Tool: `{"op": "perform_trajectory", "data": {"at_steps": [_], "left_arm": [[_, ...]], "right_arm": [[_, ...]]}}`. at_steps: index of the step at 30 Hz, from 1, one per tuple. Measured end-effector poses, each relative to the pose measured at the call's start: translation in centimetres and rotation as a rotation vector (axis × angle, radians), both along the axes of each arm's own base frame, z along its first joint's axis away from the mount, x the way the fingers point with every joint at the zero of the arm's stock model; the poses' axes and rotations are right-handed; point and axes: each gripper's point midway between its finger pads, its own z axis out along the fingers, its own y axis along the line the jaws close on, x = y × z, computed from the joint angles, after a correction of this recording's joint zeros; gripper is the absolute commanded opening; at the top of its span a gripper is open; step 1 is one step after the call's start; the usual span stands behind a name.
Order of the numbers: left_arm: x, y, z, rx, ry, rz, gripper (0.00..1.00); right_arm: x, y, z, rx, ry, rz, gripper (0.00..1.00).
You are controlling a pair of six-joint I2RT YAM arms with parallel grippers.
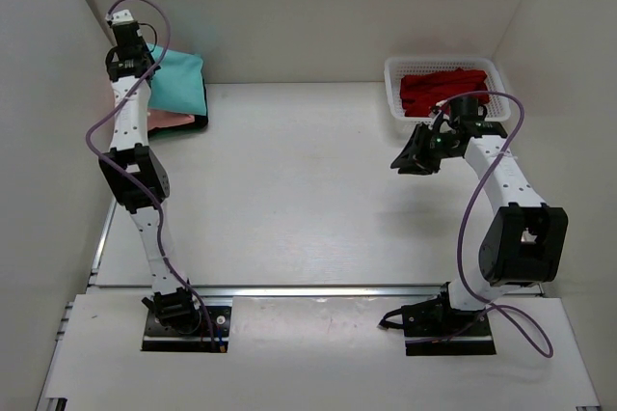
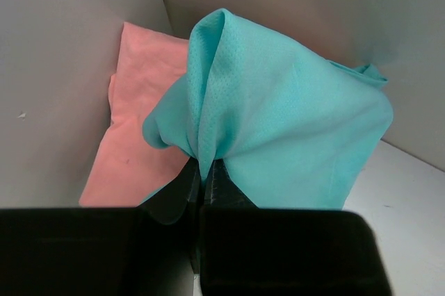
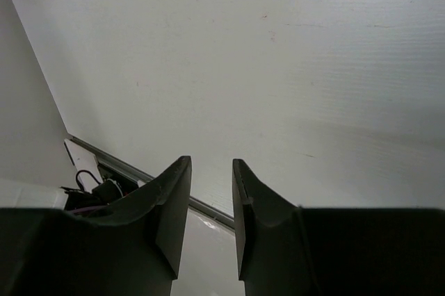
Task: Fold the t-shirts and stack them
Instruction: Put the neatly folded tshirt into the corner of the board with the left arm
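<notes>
The teal t-shirt lies on the salmon pink t-shirt in the far left corner, with a thin dark edge under them. My left gripper is shut on a fold of the teal t-shirt and holds it lifted in a peak; in the left wrist view its jaws pinch the cloth above the pink t-shirt. The red t-shirt lies crumpled in the white mesh basket. My right gripper is open and empty over bare table, also in the right wrist view.
White walls close in the table on the left, back and right. The basket stands at the back right, just behind my right arm. A metal rail runs along the near edge of the table.
</notes>
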Motion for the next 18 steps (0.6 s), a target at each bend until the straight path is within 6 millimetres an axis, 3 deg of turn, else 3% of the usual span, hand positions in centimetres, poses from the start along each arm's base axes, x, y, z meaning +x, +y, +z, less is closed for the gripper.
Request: {"op": "perform_trajectory", "data": {"at_steps": [11, 12, 13, 14, 18], "left_arm": [[0.0, 3.5, -0.4, -0.044, -0.044, 0.060, 0.00], [0.0, 3.8, -0.8, -0.049, -0.041, 0.066, 0.04], [0.0, 4.2, -1.0, -0.053, -0.041, 0.070, 0.45], [0.0, 4.4, -1.3, -0.057, -0.041, 0.068, 0.96], [0.2, 5.0, -1.9, -0.084, -0.059, 0.073, 0.99]], "right_arm": [[0.2, 0.3, -0.1, -0.004, 0.024, -0.008, 0.27], [0.2, 0.3, -0.1, -0.003, 0.024, -0.008, 0.28], [0.3, 0.3, -0.1, -0.003, 0.025, -0.009, 0.27], [0.2, 0.3, -0.1, -0.003, 0.028, -0.009, 0.27], [0.3, 0.4, -0.2, -0.007, 0.031, -0.006, 0.28]]}}
